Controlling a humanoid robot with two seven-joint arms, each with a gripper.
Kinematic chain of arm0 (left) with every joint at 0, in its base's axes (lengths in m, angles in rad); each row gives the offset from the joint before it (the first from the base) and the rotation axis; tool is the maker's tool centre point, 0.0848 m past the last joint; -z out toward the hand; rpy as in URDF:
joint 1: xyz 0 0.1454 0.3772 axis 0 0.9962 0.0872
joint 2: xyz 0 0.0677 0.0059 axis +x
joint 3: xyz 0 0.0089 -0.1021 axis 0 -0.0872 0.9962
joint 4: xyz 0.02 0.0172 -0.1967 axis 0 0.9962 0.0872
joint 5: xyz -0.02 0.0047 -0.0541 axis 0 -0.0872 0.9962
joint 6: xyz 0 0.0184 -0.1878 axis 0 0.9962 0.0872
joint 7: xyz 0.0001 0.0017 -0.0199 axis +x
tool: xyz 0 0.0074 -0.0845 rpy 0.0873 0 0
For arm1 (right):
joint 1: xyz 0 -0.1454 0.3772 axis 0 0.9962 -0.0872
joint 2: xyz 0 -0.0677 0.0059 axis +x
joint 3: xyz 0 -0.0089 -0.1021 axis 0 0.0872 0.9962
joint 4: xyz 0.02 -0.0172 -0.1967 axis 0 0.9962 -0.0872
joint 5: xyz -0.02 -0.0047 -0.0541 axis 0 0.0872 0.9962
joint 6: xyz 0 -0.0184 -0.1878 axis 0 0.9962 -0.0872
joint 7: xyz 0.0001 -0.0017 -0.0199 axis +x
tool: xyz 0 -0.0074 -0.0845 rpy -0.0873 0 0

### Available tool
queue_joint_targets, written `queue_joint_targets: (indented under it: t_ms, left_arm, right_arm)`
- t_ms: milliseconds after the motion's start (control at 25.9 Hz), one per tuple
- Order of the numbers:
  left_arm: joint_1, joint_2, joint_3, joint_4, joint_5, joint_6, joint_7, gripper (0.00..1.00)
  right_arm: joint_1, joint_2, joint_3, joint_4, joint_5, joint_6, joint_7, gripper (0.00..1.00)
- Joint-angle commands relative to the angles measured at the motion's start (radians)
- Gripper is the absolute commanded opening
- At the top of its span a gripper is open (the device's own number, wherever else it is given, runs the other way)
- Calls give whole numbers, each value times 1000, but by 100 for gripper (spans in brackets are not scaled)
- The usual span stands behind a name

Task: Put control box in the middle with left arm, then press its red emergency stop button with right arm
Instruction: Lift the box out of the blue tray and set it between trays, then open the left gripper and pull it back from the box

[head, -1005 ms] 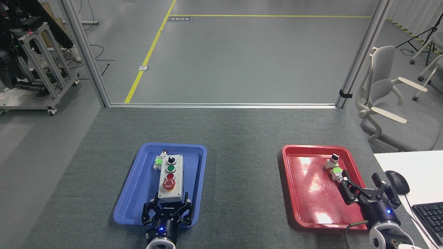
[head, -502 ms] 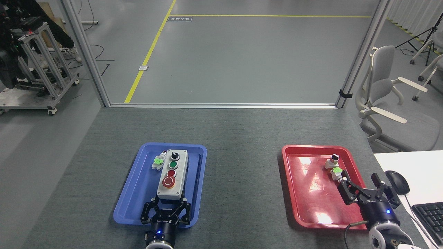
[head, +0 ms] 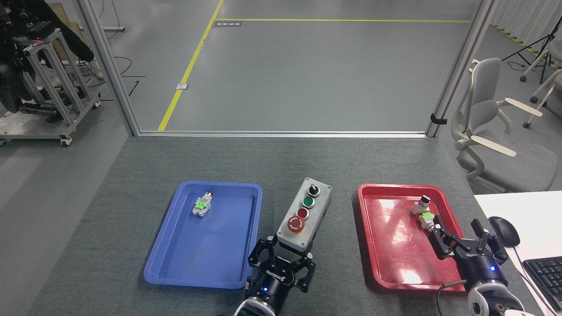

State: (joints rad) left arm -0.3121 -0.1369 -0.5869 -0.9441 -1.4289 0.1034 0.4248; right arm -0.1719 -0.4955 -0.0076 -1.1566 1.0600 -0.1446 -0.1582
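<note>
Between the blue tray [head: 175, 245] and the red tray [head: 373, 245], over the bare dark grey tabletop [head: 281, 162], sits the control box [head: 304, 215], gripped at its near end by my left gripper [head: 283, 256]. Its long axis runs from near-left to far-right, tilted clockwise from straight ahead. Along the lid, from far to near: black knob [head: 313, 189], green button [head: 308, 202], small red button [head: 302, 213], then the red emergency stop button [head: 296, 224] with its yellow ring. Markings on the red cap are too small to read. My left claws are clamped on the box's near end; whether the box rests on the felt or is held just above it I cannot tell. The arm behind that gripper is cut off at the bottom edge.

My right gripper [head: 461, 240] hovers over the near right part of the red tray, claws spread apart, holding nothing; lettering on its body is illegible. A loose black cable [head: 443, 289] curls beside its wrist. Two small switch parts [head: 423, 210] lie in the red tray just beyond those claws; one white-and-green switch part [head: 202, 205] lies in the blue tray. A mouse [head: 504, 231] and a partly cropped keyboard [head: 544, 274] sit at far right.
</note>
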Motion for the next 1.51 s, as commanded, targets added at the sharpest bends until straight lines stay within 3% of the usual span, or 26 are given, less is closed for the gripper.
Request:
queue_joint_targets:
  t_ms: [0, 193, 425, 464, 502, 541, 618, 657, 696, 734, 850, 1005, 1121, 1159, 1237, 1275, 1353, 1430, 1469]
  left_arm:
    - [-5, -3, -120, 39, 65, -10, -47, 0]
    - [-30, -3, -149, 84, 74, -17, -109, 0]
    - [-117, -3, -153, 226, 208, -10, -107, 2]
    - [-121, -3, -153, 245, 211, -10, -107, 10]
    - [-121, -3, -153, 258, 212, -11, -107, 30]
    - [-120, -3, -153, 272, 216, -7, -106, 67]
    - [-119, -1, -156, 277, 229, -2, -101, 67]
    - [-119, -1, -157, 274, 231, -7, -95, 73]
    - [-120, -1, -157, 271, 234, -2, -95, 94]
    - [-119, -1, -157, 265, 234, -2, -93, 99]
    - [-105, 0, -151, 219, 229, 29, -83, 99]
    - [30, 16, -146, -30, 209, 202, -80, 99]
    - [97, 171, -105, -239, 168, 240, -78, 99]
    - [123, 212, -76, -317, 145, 240, -83, 99]
    - [197, 278, 45, -455, 122, 217, -92, 99]
    - [223, 315, 124, -521, 125, 182, -97, 99]
    - [254, 359, 288, -597, 133, 42, -127, 99]
    - [274, 364, 459, -621, 134, -137, -201, 99]
    - [274, 365, 545, -628, 137, -235, -235, 99]
  right_arm:
    - [-1, -2, 0, 0, 0, 0, -1, 99]
    - [-1, -6, 0, 0, -2, 0, -1, 99]
    - [-1, -8, 0, 3, -2, 5, -1, 99]
    - [-1, -8, 0, 6, -2, 5, -1, 99]
    - [-1, -9, 0, 8, -2, 3, 0, 99]
    - [-1, -9, 0, 11, -2, 2, 2, 99]
    - [-1, -9, 1, 17, -2, 0, 5, 99]
    - [-1, -9, 1, 17, -3, -1, 6, 99]
    - [-1, -9, 0, 15, -3, -1, 5, 99]
    - [-1, -9, 0, 17, -3, 0, 5, 99]
    - [-1, -12, 0, 17, -23, 22, 5, 99]
    - [-1, -14, -11, 17, -31, 16, 2, 99]
    - [-3, -15, -11, 17, -29, 23, -1, 98]
    - [-4, -15, -11, 17, -31, 22, -3, 89]
    - [-8, -17, -9, 17, -29, 22, -7, 54]
    - [-12, -18, -6, 15, -31, 22, -20, 41]
    - [-17, -18, 3, 15, -31, 13, -75, 21]
    - [-27, -23, 20, 6, -29, 0, -142, 3]
    - [-49, -23, 49, 5, -29, -18, -165, 0]
